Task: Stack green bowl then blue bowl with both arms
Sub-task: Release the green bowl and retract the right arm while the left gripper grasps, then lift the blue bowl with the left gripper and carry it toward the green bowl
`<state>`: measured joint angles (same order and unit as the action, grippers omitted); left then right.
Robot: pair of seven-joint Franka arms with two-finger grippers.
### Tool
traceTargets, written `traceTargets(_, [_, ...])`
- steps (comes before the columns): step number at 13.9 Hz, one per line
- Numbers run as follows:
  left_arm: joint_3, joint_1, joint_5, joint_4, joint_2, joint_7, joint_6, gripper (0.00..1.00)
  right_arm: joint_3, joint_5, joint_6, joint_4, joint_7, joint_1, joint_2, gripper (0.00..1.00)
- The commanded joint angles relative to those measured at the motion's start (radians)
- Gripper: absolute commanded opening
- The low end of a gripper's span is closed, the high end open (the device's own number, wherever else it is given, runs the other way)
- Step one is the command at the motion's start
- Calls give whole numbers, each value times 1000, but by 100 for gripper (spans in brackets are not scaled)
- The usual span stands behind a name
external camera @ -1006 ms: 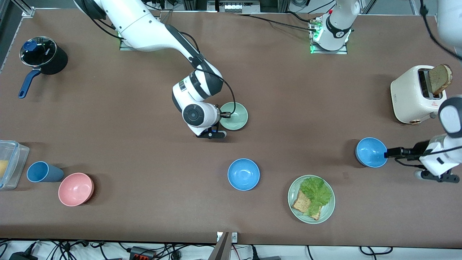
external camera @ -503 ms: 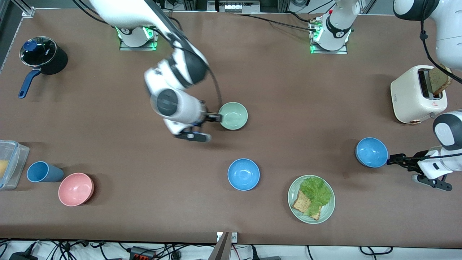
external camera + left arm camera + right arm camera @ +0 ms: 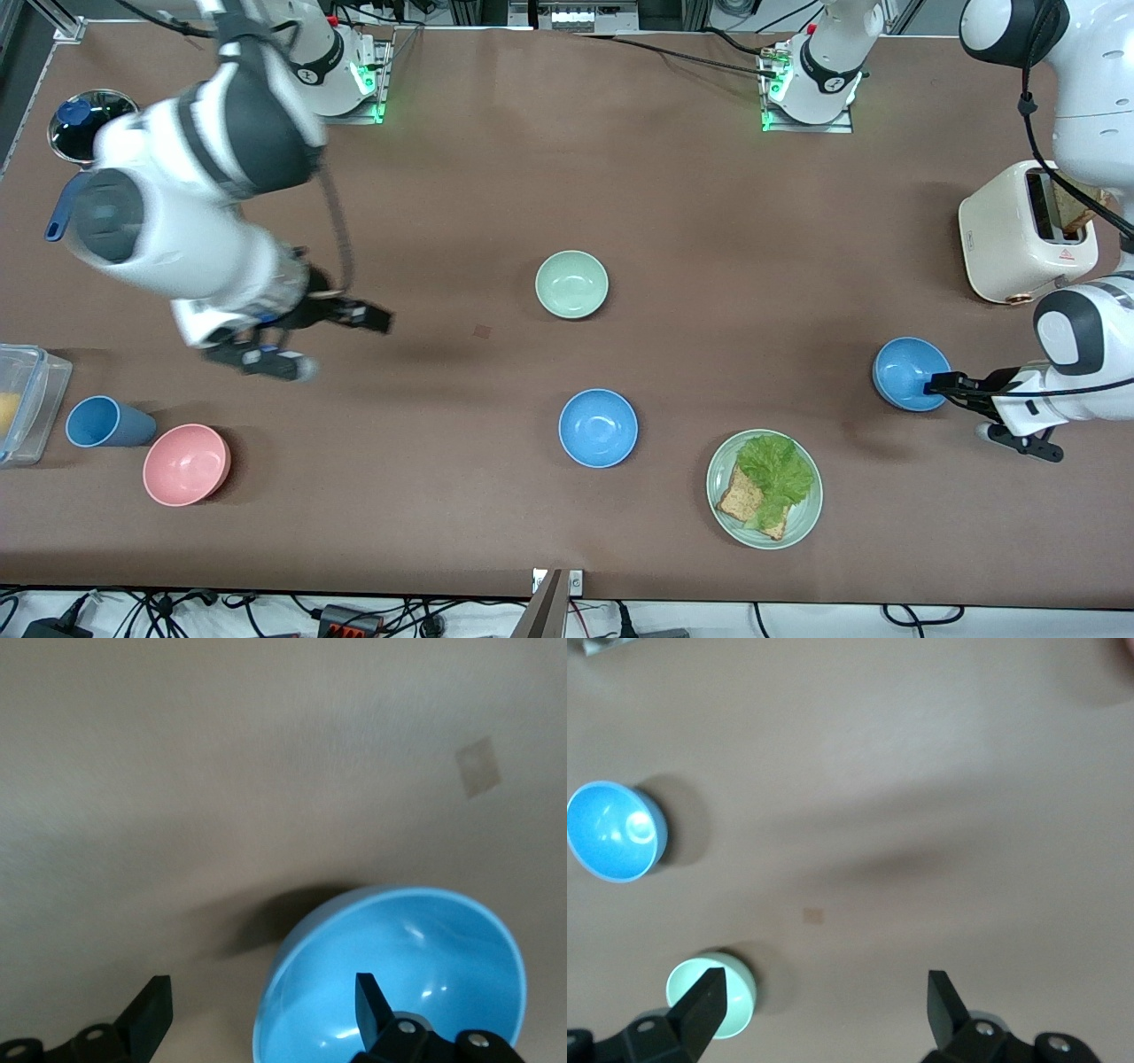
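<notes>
The green bowl stands alone at mid-table; it also shows in the right wrist view. One blue bowl sits nearer the front camera than it. A second blue bowl sits toward the left arm's end. My left gripper is open and straddles this bowl's rim. In the left wrist view one finger is inside the bowl and one outside. My right gripper is open and empty, up over bare table toward the right arm's end.
A pale green plate with lettuce and bread lies near the front edge. A toaster stands at the left arm's end. A pink bowl, a blue cup, a clear container and a pot are at the right arm's end.
My right gripper has drawn away from the green bowl toward the right arm's end and risen. My left gripper backed off a little, then moved in over the blue bowl's rim.
</notes>
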<state>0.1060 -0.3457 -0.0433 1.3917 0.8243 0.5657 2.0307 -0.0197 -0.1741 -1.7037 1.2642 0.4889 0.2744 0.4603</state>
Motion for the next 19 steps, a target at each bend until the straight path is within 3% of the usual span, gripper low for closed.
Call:
traceTargets(1, [15, -36, -30, 33, -13, 33, -9, 76, 11, 30, 30, -39, -39, -69, 0, 100])
traceTargets(4, [17, -36, -65, 29, -14, 25, -32, 32, -40, 113, 19, -5, -82, -76, -46, 100])
traceTargets(8, [18, -33, -110, 23, -20, 23, -66, 0, -45, 114, -19, 98, -312, -216, -146, 100])
traceTargets(14, [89, -26, -145, 1, -106, -61, -236, 0, -45, 120, 7, 130, -512, -294, -241, 100])
traceTargets(17, [182, -19, -148, 12, -194, -151, -314, 0, -48, 154, 58, 152, -512, -288, -265, 100])
traceTargets(19, [283, -18, -144, 16, -229, -354, -342, 0, -43, 176, 38, 254, -504, -285, -339, 100])
